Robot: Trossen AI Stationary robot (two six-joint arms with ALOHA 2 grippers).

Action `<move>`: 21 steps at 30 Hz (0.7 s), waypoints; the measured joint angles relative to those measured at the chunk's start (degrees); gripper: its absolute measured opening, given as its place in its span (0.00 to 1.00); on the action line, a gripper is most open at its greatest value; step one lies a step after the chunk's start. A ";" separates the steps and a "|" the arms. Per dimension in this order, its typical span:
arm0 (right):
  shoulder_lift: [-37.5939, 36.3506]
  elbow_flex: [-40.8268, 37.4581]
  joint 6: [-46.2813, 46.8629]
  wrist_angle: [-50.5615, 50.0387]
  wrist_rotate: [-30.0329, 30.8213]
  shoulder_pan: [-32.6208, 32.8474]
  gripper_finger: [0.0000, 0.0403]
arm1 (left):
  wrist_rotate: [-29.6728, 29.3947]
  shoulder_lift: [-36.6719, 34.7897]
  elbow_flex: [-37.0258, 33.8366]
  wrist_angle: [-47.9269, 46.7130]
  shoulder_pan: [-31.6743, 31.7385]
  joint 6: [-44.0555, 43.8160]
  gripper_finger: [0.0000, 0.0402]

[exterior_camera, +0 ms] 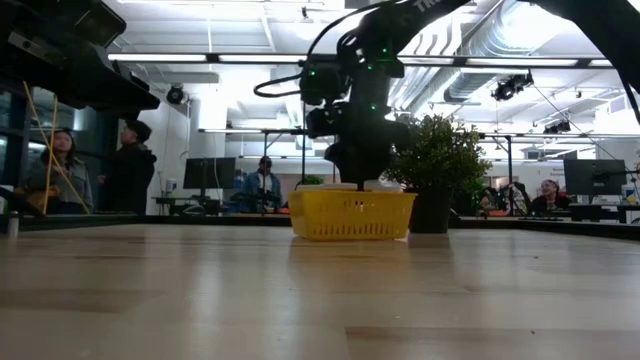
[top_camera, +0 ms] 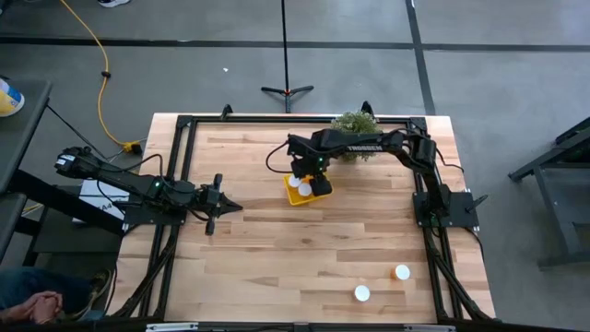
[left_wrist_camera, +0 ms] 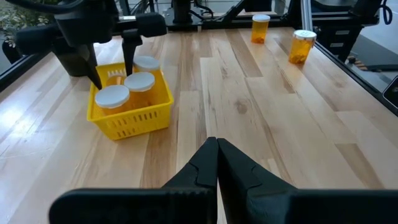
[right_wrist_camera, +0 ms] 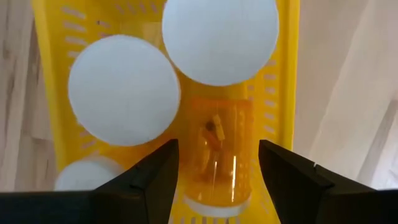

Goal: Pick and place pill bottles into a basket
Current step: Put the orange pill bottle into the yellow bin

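The yellow basket (top_camera: 289,196) stands at the table's far middle, next to the plant, and also shows in the low view (exterior_camera: 350,216). It holds three upright white-capped pill bottles (left_wrist_camera: 112,97) and one orange bottle (right_wrist_camera: 217,149) lying on its side. My right gripper (right_wrist_camera: 217,180) is open above the basket, pointing down, one finger on each side of the lying bottle. Two more pill bottles (top_camera: 362,293) (top_camera: 402,272) stand near the table's near right. My left gripper (top_camera: 230,207) is shut and empty over the table's left part. My right gripper comes from above, pointing down into the basket, with its fingers (right_wrist_camera: 155,177) across the lying orange bottle's body (right_wrist_camera: 214,134). The bottle rests on the basket's floor. I cannot tell whether the fingers touch it.
A bushy potted plant (top_camera: 355,124) stands just behind the basket at the table's far edge. A black frame (top_camera: 175,166) runs around the table. People stand in the room beyond the table (exterior_camera: 130,165).
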 joint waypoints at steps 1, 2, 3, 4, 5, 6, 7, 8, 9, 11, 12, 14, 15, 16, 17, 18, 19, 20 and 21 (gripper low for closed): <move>0.01 0.00 -0.08 0.21 0.28 0.01 0.53 | 0.00 0.00 0.00 0.00 0.01 0.01 0.12; 0.01 0.01 -0.08 0.34 0.72 0.02 0.53 | 0.00 0.01 0.00 0.01 0.02 0.01 0.12; 0.01 0.00 -0.04 0.46 1.36 0.02 0.53 | 0.00 0.00 0.00 -0.01 0.01 0.01 0.12; 0.01 0.02 0.01 0.47 1.98 0.02 0.53 | 0.00 0.00 0.00 -0.01 0.01 0.00 0.12; 0.01 0.00 0.09 0.34 2.37 0.00 0.52 | 0.00 0.00 0.00 0.00 0.01 0.01 0.12; 0.01 0.01 0.05 0.14 2.39 0.00 0.52 | 0.00 0.00 0.00 0.01 0.01 0.01 0.12; 0.01 0.01 -0.03 0.06 2.26 0.00 0.52 | 0.00 0.00 0.00 0.01 0.01 0.01 0.12; 0.01 0.02 -0.02 0.08 2.08 -0.02 0.52 | 0.00 0.00 0.00 -0.01 0.02 0.01 0.12; 0.01 0.02 -0.03 0.06 1.89 -0.04 0.52 | 0.00 0.00 0.00 0.01 0.02 0.01 0.12; 0.01 0.02 -0.01 0.08 1.92 -0.02 0.52 | 0.00 0.01 0.00 0.00 0.01 0.01 0.12; 0.01 0.02 0.08 0.06 1.92 0.00 0.52 | -0.01 0.00 0.00 0.01 0.02 0.01 0.12; 0.01 0.02 0.08 0.03 1.94 0.00 0.52 | 0.00 0.00 0.00 0.00 0.00 0.01 0.12; 0.03 0.02 0.08 0.17 1.98 0.00 0.52 | -0.02 0.00 0.00 0.01 0.02 0.01 0.12; 0.04 0.02 0.02 0.25 1.99 0.00 0.52 | 0.00 0.00 0.00 0.01 0.00 0.01 0.12; 0.04 0.02 -0.16 0.23 1.99 0.00 0.52 | 0.00 0.00 0.00 0.01 0.02 0.01 0.12; 0.04 0.02 -0.27 0.21 2.01 0.00 0.52 | 0.00 0.00 0.00 0.00 0.00 0.01 0.12; 0.04 0.02 -0.25 0.22 2.01 0.00 0.52 | 0.00 0.01 0.00 0.01 0.01 0.01 0.12; 0.04 0.02 -0.25 0.21 2.01 0.00 0.52 | 0.00 0.00 0.00 0.01 0.02 0.01 0.12; 0.04 0.02 -0.25 0.21 2.01 0.00 0.52 | -0.01 0.00 0.00 0.01 0.00 0.01 0.12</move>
